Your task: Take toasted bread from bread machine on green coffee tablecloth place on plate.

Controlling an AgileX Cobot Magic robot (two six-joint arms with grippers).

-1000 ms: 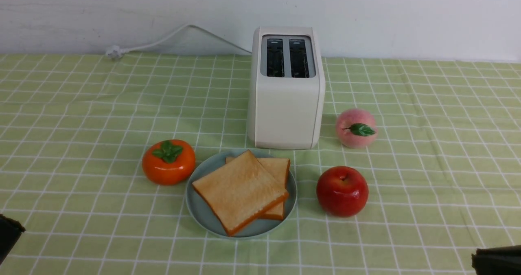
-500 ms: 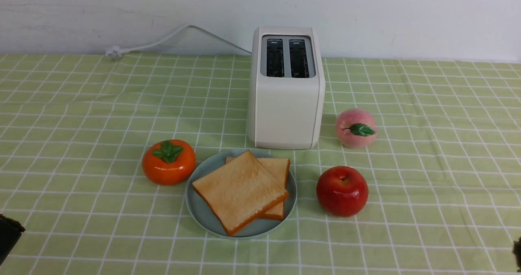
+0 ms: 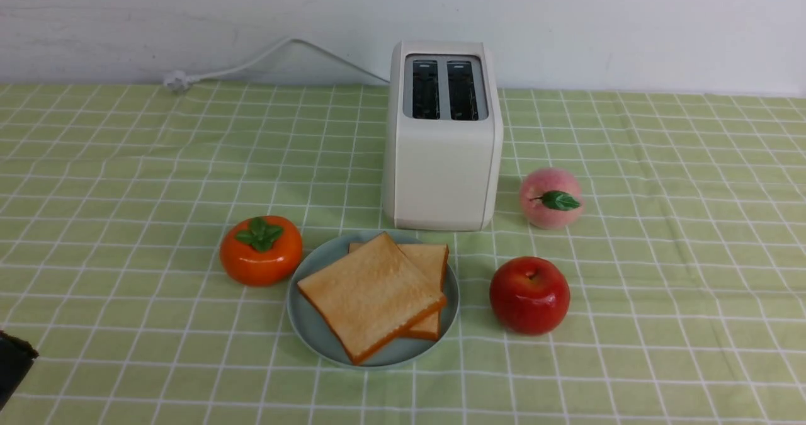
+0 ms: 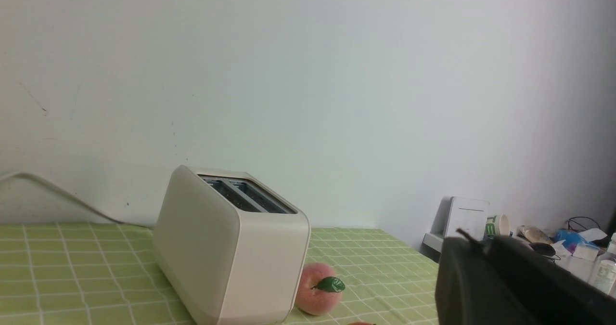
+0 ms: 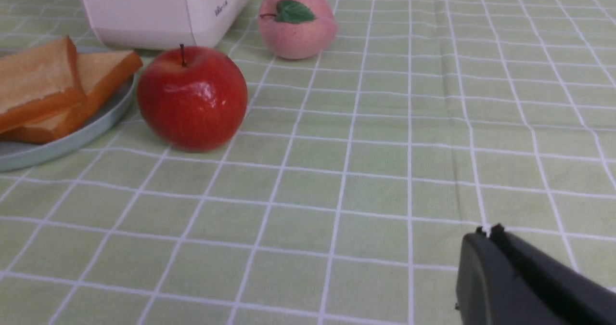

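Two slices of toasted bread lie overlapped on the plate, the top one turned diamond-wise over the lower, so I judge the job done or all but done. Both slots of the bread machine show dark and empty from my front view; it stands just behind the plate on the green coffee tablecloth. An orange persimmon sits just beside the plate on its left, a red apple near its right, and a pink peach beside the toaster. My left gripper hangs high at the near left corner, and its fingers look nearly pressed together, though I cannot tell for sure from the sliver I get. My right gripper has its fingers pressed together on nothing, over bare cloth. From either one, the bread lies forward and inward, toward the centre; if a nudge to square the stack were wanted, I reckon the left arm has the clearer line, away from the apple.
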